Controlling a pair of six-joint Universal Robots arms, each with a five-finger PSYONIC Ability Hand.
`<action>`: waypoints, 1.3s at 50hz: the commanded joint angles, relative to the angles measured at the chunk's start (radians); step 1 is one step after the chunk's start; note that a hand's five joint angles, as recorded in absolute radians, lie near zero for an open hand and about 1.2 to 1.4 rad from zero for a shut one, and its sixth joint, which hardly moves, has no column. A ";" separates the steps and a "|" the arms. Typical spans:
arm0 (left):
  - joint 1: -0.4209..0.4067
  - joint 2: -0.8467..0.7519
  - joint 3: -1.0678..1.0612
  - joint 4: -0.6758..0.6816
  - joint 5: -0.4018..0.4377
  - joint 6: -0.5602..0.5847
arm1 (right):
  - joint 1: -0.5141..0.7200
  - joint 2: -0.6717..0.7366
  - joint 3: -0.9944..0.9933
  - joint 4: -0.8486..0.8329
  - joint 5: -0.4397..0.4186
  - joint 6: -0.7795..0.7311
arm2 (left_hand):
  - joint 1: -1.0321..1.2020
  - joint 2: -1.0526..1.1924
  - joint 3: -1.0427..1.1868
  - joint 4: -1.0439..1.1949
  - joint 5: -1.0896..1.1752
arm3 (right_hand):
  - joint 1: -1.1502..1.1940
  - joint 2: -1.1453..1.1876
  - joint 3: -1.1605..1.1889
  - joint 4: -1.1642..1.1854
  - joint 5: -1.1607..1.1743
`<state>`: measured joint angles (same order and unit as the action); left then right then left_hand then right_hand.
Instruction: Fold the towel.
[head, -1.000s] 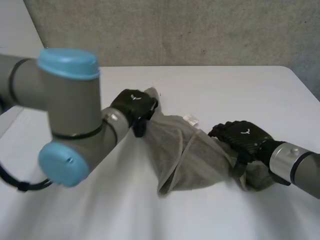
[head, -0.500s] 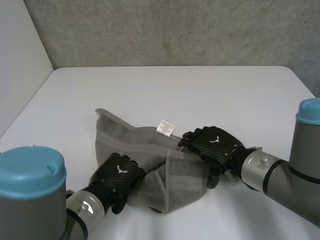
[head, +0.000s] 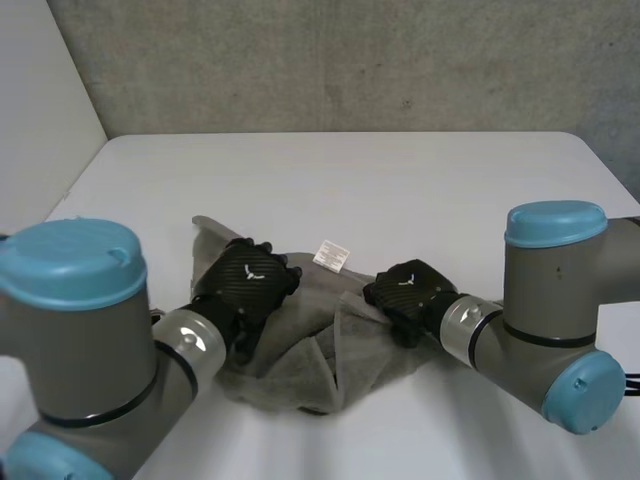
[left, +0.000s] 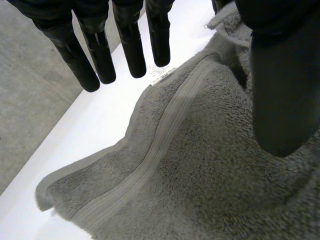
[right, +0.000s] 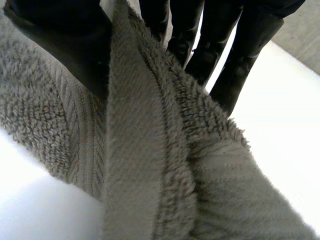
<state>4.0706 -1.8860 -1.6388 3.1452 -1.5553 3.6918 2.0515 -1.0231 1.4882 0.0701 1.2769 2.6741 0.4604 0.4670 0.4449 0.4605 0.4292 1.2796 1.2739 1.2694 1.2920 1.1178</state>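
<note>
A grey towel (head: 300, 365) lies crumpled at the middle of the white table (head: 420, 180), its white label (head: 332, 255) facing up at the far edge. My left hand (head: 245, 282) rests over the towel's left part. In the left wrist view the fingers (left: 131, 47) are straight and spread from the thumb (left: 282, 90), above the towel (left: 200, 165), holding nothing. My right hand (head: 408, 292) is at the towel's right edge. In the right wrist view a raised fold of towel (right: 150, 165) runs between its thumb (right: 70, 40) and fingers (right: 240, 50), pinched.
A grey wall (head: 350, 60) runs along the table's far edge. Both arms' elbows, with light-blue caps (head: 70, 262) (head: 555, 222), stand near the table's front corners. Bare table lies beyond the towel and to its right.
My left hand has let go of the towel, opened and moved down onto its left part. My right hand has closed on the right edge. The towel has spread out more to the left.
</note>
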 joint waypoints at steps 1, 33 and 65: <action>-0.064 -0.128 0.123 -0.001 0.004 -0.021 | -0.027 -0.123 0.052 0.004 -0.008 -0.007 | -0.147 -0.154 -0.132 -0.147 -0.290 | 0.117 0.122 0.127 0.104 0.104; -0.141 -0.429 0.455 -0.088 0.018 -0.032 | -0.257 -0.270 0.294 -0.004 -0.159 -0.151 | 0.822 0.815 0.837 0.822 0.678 | 0.117 0.122 0.127 0.104 0.104; 0.085 -0.081 0.628 0.045 -0.255 -0.386 | -0.367 -0.370 -0.002 -0.536 -0.160 0.624 | 0.936 0.929 0.951 0.936 0.793 | 0.117 0.122 0.127 0.104 0.104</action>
<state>4.0670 -2.0739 -1.0143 3.1191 -1.7249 3.5106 1.7641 -1.3489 1.5290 -0.2530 1.1228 2.9190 1.3766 1.4872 1.5380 1.5157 1.4585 1.2970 1.2800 1.3300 1.3319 1.1390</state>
